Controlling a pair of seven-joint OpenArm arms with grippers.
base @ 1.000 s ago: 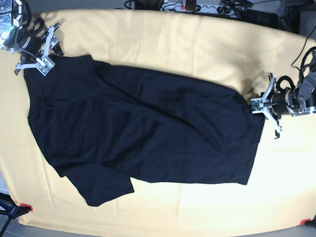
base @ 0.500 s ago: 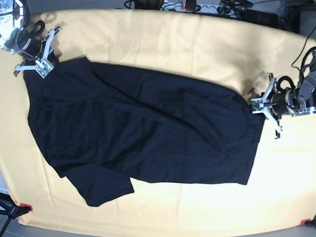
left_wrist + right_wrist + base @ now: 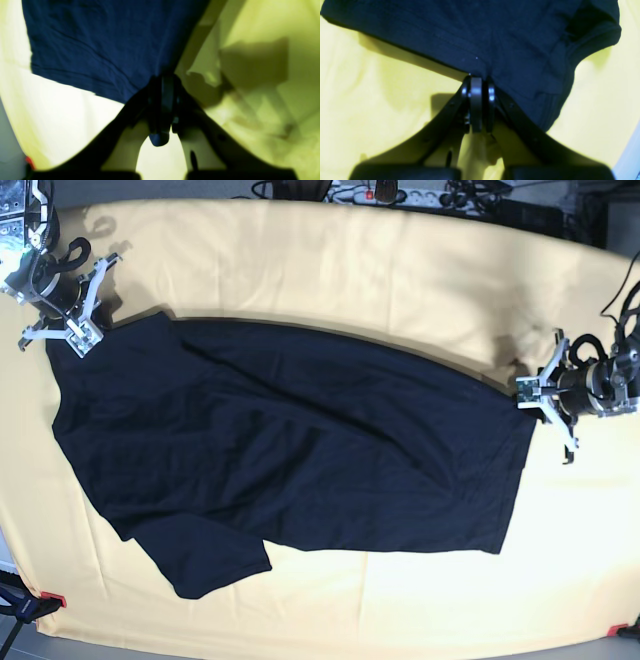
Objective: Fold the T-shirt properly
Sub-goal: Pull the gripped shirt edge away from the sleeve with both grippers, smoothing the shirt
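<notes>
The dark navy T-shirt (image 3: 290,450) is held up by its far edge over the pale yellow cloth, one sleeve (image 3: 205,565) pointing to the front left. My right gripper (image 3: 68,330) is at the shirt's far left corner. In the right wrist view it (image 3: 478,77) is shut on the shirt's edge (image 3: 507,37). My left gripper (image 3: 527,392) is at the shirt's right corner. In the left wrist view it (image 3: 162,82) is shut on the hem corner of the shirt (image 3: 100,45). The collar is not clear to see.
The pale yellow cloth (image 3: 380,270) covers the whole table and is creased near the left gripper (image 3: 250,87). Red clamps (image 3: 50,598) (image 3: 618,630) hold its front corners. A power strip and cables (image 3: 380,192) lie beyond the far edge.
My right gripper has moved a little toward the front and closed on the shirt corner. My left gripper has shifted slightly right. The shirt's far edge is pulled straighter between them.
</notes>
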